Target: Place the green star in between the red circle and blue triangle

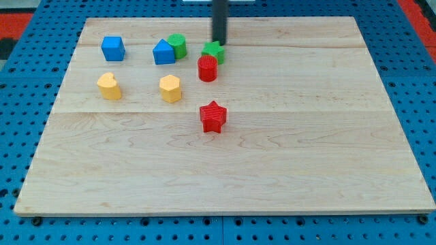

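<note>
The arm ends in a plain rod, so the tool has no jaws and holds nothing; its tip (219, 43) rests at 12 o'clock of the green star (214, 51), touching or just beside it. The green star sits on the wooden tabletop (306, 150), touching the red circle (208, 69) at its 6 o'clock. The blue triangle (163, 52) lies near at 9 o'clock, against a green cylinder (178, 44). A red star (212, 116) sits further toward 6 o'clock

My tip (219, 43) sits just above the green star (214, 51), which touches the red circle (208, 69), with the blue triangle (163, 52) to the view's left.
</note>
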{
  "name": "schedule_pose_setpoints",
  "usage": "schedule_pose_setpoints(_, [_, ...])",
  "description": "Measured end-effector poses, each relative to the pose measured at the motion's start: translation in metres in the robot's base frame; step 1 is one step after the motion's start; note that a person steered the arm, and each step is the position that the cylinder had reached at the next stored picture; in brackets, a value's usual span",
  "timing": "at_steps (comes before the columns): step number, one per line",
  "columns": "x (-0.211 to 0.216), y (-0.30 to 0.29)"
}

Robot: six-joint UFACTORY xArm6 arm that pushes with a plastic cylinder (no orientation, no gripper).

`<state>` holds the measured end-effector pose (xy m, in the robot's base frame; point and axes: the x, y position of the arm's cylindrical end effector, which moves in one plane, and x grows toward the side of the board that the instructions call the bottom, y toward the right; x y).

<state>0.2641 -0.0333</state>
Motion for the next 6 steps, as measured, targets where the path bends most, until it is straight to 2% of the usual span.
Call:
schedule_pose_setpoints(1, [0.000, -0.076])
schedule_pose_setpoints(2, [-0.003, -0.010])
schedule_pose_setpoints(3, [0.016, 0.104])
schedule_pose_setpoints(4, [0.026, 0.101])
schedule_pose_setpoints(6, [0.025, -0.089])
